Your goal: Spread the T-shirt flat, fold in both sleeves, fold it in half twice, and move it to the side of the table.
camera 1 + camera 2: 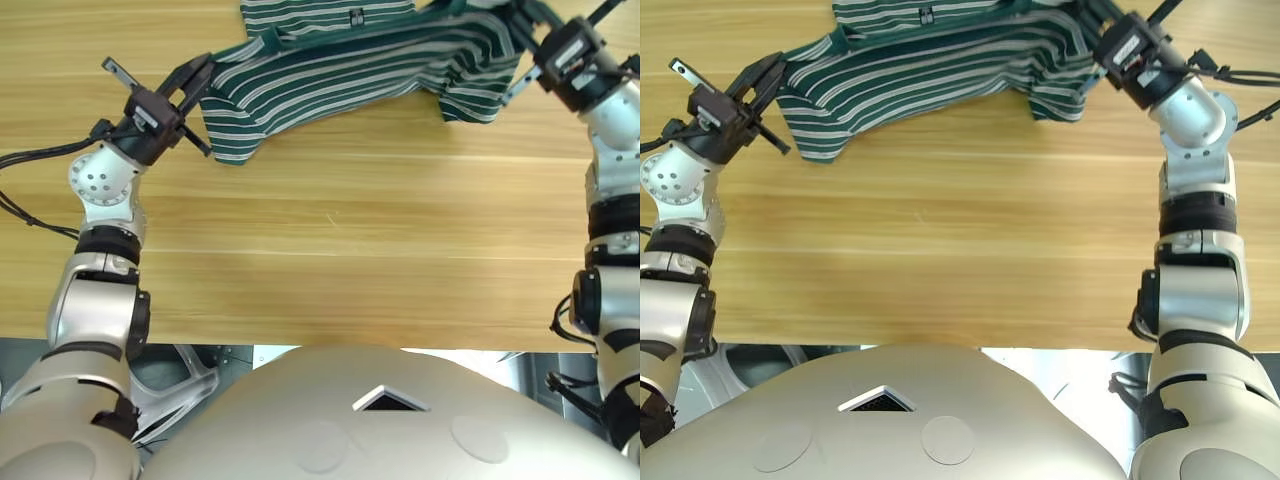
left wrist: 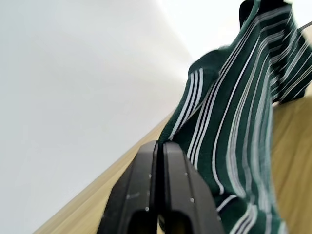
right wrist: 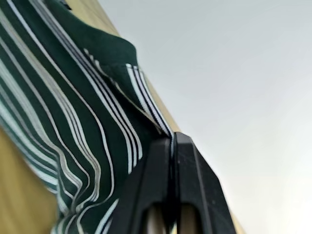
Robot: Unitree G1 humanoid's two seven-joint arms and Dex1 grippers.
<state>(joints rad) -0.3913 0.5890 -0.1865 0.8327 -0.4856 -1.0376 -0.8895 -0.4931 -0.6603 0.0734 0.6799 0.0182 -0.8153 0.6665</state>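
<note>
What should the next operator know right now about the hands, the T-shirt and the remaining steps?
Left hand: shut on the T-shirt at its left edge.
Right hand: shut on its right edge.
T-shirt: far part of the table, stretched between both hands, wrinkled, not flat.
Done: both edges grasped.
Left: spread flat, fold both sleeves, halve twice, move aside.
</note>
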